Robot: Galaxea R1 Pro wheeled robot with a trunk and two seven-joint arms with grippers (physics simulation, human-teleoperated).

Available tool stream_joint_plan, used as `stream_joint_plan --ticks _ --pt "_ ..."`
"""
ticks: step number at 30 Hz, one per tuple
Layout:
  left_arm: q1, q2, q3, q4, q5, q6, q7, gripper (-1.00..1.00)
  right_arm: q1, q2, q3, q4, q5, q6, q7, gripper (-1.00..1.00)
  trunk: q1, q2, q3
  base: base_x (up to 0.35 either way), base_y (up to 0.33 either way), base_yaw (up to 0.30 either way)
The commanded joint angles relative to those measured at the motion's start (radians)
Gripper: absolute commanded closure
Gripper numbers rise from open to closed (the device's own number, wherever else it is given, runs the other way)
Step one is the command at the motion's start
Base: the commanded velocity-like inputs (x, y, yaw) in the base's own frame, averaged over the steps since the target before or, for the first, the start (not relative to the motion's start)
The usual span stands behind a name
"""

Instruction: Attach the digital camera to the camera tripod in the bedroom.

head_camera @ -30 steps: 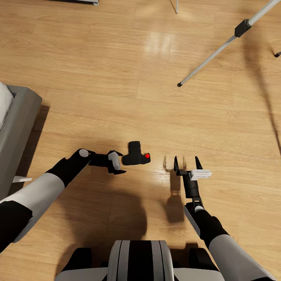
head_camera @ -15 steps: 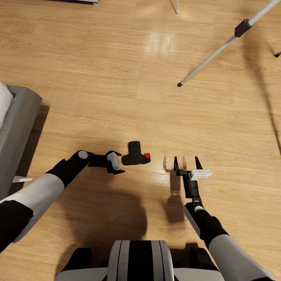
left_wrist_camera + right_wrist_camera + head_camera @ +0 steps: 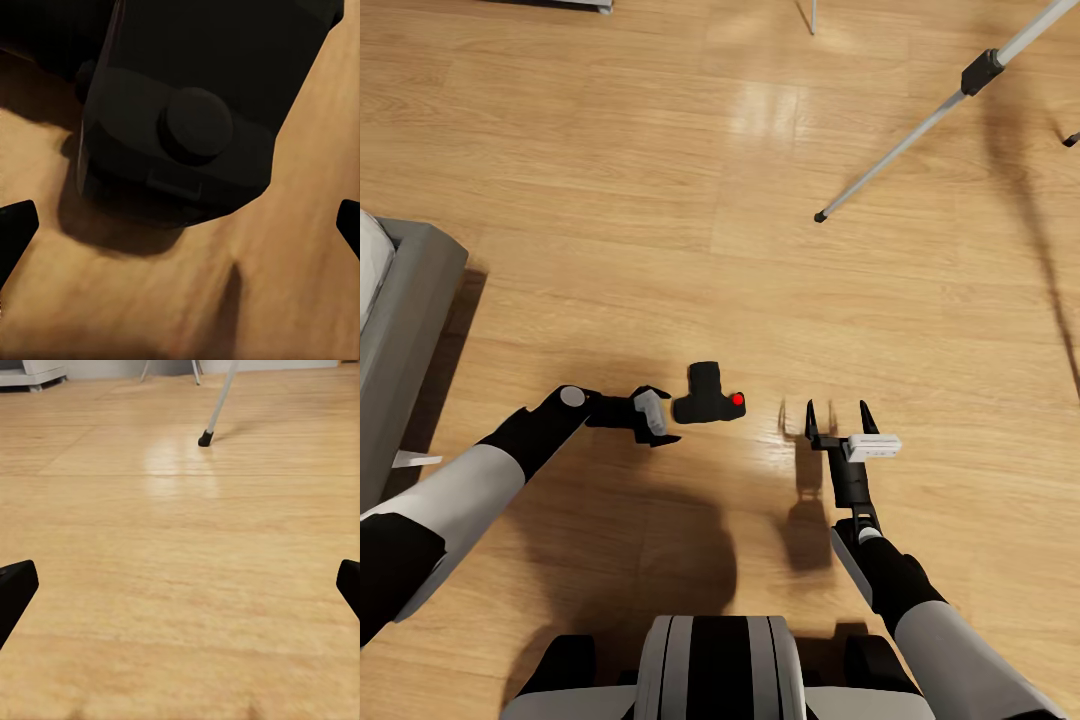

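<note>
Bed (image 3: 405, 300), grey frame, sits at 9 o'clock of the head view, on the plank floor (image 3: 660, 200).

Left pincer (image 3: 665, 420) is low over the floor at about 7 o'clock from centre, just beside the digital camera (image 3: 708, 397), on its 8 o'clock side. Jaws stand wide: in the left wrist view both dark fingertips (image 3: 16, 225) sit at the frame edges with the digital camera (image 3: 195, 112) big and close ahead, not yet between them. No contact visible.

Change: over the last second the left arm has slid back a touch, elbow and wrist slightly away from the camera; between the last half second and now, nothing moves. Camera has not shifted, red button still facing 3 o'clock. Judgement: operator is lining up or pausing the approach, and the grasp is not started. Task is early, since the camera still lies on the floor unattached.

Right pincer (image 3: 841, 417) hovers at about 5 o'clock from centre, well apart from the camera, jaws wide and empty; the right wrist view shows its fingertips (image 3: 16, 585) at the frame edges over bare floor.

Camera tripod (image 3: 920, 130) is at 1 o'clock, one silver leg with a black joint and foot planted on the floor, well apart from both arms; its foot (image 3: 204, 438) shows far ahead in the right wrist view. Head of the tripod is out of frame.

Next call: close in, straddle the body, then pinch.
</note>
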Motion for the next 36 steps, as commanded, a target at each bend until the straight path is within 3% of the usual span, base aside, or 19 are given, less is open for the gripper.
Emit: stream_joint_plan --ticks 1,19,36 --pt "0.0 0.001 -0.003 -0.001 -0.008 -0.01 0.002 -1.0 -0.001 -0.002 0.008 0.0 -0.01 -0.003 -0.005 -1.0 0.0 0.0 0.0 0.0 0.0 0.0" --pt "-0.001 0.001 -0.003 0.0 -0.008 -0.009 0.007 -1.0 -0.001 -0.002 0.009 0.0 -0.01 -0.003 -0.005 -1.0 0.0 0.0 0.0 0.0 0.0 0.0" --pt "0.0 0.0 -0.004 0.001 -0.008 -0.009 0.109 -1.0 -0.001 -0.002 0.009 -0.001 -0.01 -0.003 -0.005 -1.0 0.0 0.0 0.0 0.0 0.0 0.0"
